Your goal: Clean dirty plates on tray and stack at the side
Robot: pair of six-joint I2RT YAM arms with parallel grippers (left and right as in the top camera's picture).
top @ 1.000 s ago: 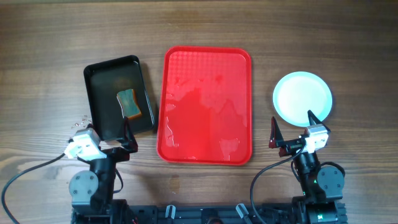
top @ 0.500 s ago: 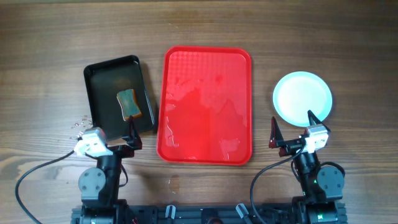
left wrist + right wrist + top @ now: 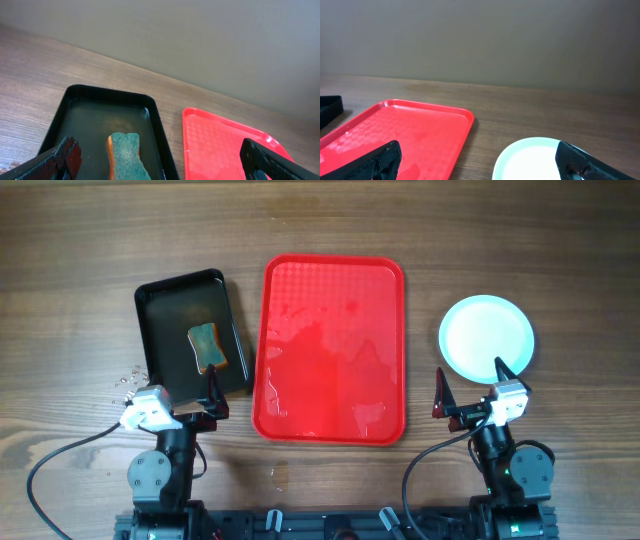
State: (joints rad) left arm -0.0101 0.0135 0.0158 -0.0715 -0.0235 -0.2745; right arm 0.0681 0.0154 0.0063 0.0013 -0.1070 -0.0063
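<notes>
The red tray (image 3: 334, 348) lies in the middle of the table, bare of plates, with a wet sheen. A pale blue-white plate (image 3: 486, 337) lies on the table to its right; I cannot tell how many are stacked there. My right gripper (image 3: 471, 383) is open and empty just in front of the plate. The right wrist view shows the plate (image 3: 530, 160) and the tray (image 3: 405, 130) between the open fingers (image 3: 480, 165). My left gripper (image 3: 183, 392) is open and empty at the near edge of the black tray, and it shows open in the left wrist view (image 3: 162, 165).
A smaller black tray (image 3: 160, 300) lies left of the red one and holds a green and orange sponge (image 3: 207, 346), also seen in the left wrist view (image 3: 125, 155). Water droplets (image 3: 125, 380) lie on the wood at the left.
My left arm has shifted a little to the right and then stopped. The right arm, plate and trays have not moved.
</notes>
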